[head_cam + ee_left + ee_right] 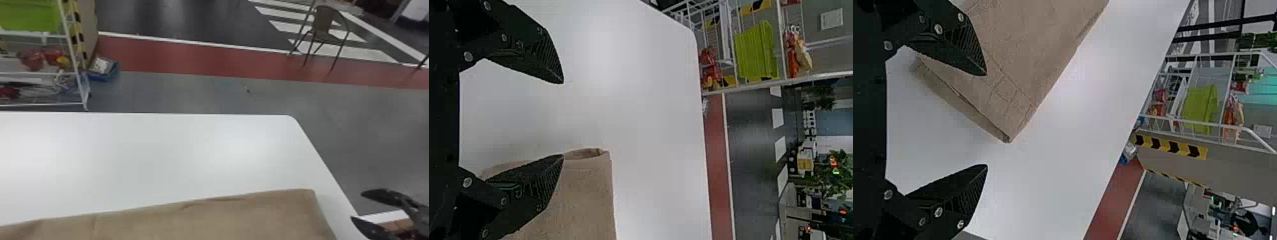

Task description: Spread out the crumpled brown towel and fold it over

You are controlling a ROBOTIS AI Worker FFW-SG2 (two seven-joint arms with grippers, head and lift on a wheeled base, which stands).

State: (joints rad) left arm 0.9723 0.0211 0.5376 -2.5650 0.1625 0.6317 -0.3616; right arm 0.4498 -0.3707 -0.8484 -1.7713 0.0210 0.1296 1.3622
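White table (153,159), brown towel (249,220), near right hand (357,205)

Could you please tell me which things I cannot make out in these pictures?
- Near side of the towel: cut off by the head view's bottom edge.
- Part of the towel: hidden behind one finger of the left gripper, left wrist view.
- Red things on the rack, head view: too small to identify.
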